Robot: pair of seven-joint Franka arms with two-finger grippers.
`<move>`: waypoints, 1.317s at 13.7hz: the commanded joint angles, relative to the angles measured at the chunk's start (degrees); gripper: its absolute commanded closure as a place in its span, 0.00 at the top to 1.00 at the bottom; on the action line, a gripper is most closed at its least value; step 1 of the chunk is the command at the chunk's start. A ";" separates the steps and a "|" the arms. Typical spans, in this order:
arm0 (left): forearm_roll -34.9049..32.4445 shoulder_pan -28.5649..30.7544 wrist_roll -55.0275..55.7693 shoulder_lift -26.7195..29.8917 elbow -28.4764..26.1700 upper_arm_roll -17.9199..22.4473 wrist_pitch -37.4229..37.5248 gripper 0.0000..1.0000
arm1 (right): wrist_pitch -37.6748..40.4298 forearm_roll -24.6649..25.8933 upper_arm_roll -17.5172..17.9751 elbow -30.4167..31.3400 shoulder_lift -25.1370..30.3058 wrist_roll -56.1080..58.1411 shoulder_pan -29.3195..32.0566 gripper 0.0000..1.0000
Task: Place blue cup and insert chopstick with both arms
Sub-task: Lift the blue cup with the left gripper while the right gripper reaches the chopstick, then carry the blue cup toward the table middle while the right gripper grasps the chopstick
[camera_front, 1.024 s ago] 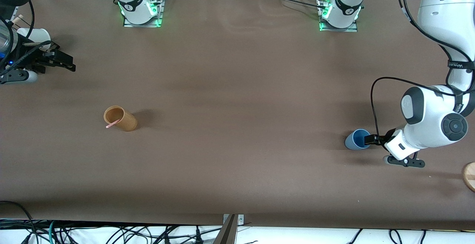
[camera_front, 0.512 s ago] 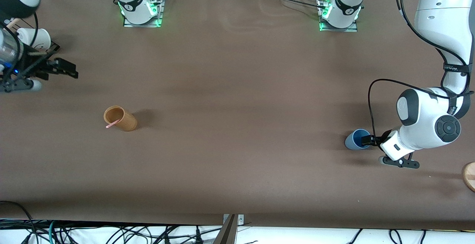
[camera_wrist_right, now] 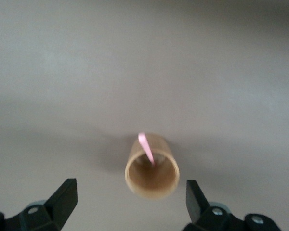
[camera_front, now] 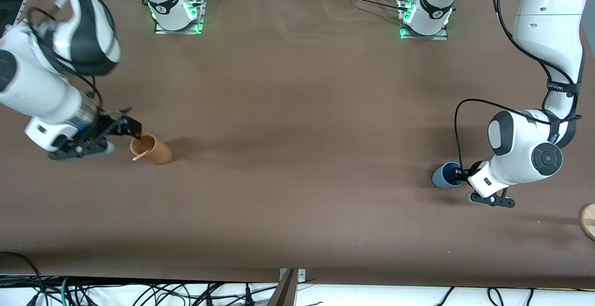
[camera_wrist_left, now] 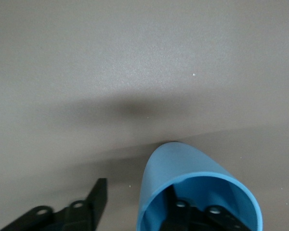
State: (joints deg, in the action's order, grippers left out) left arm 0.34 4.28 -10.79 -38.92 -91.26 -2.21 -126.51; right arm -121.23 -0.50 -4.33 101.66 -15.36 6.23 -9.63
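Since a second ago, right gripper (camera_front: 132, 127) is having swung in from the right arm's end of the table and is now sitting just beside the tan cup (camera_front: 150, 148), toward the right arm's end of it; left gripper (camera_front: 460, 172) is having crept slightly inward at the blue cup (camera_front: 445, 175); both cups are staying where they were

Item 1 — wooden disc (camera_front: 588, 221): lying nearest the front camera at the edge of the table (camera_front: 297, 203), at the left arm's end, partly cut off

Item 2 — blue cup (camera_wrist_left: 197, 192): standing on the table toward the left arm's end. Left gripper is straddling its rim, one of the fingers (camera_wrist_left: 183, 214) sitting inside the cup and the other outside its wall; fingers are partway together around the wall, and whether they are already pressing it cannot be told

Item 3 — tan cup (camera_wrist_right: 152, 166): standing on the table toward the right arm's end, slightly farther from the front camera than the blue cup, well apart from it

Item 4 — chopstick (camera_front: 141, 156): pink, resting inside the tan cup, leaning on its rim with the tip (camera_wrist_right: 143, 140) sticking out

Item 5 — right gripper: fingers (camera_wrist_right: 62, 198) are standing wide open, gripping nothing, the tan cup showing between them in the right wrist view
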 commanded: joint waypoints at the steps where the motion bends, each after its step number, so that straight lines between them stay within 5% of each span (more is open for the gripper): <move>1: -0.86 -0.59 -0.55 1.74 -1.91 0.80 -0.23 0.00 | -13.10 0.50 0.02 7.04 -0.28 4.56 0.14 1.00; 4: 0.10 -0.59 -0.02 2.09 -1.64 0.80 -0.06 0.00 | -16.05 0.41 -0.15 11.18 -0.37 5.90 0.23 0.98; 9: 3.62 -4.35 5.84 3.67 1.86 0.10 6.52 0.00 | -20.17 0.41 -0.50 12.69 -2.30 8.44 0.58 0.64; 15: 6.17 -21.03 20.78 3.06 9.95 -0.17 12.86 0.00 | -19.65 0.32 -0.68 12.34 -2.40 8.97 0.76 0.11; 18: 6.17 -29.31 29.40 -0.88 16.09 0.18 14.35 0.00 | -19.57 0.32 -0.68 11.73 -2.31 9.06 0.76 0.02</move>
State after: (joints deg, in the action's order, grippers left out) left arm 5.64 -20.94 14.96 -36.07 -81.53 -3.36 -114.48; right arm -140.45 -0.49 -5.10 113.58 -18.29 14.35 -9.12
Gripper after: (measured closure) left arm 0.952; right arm 0.912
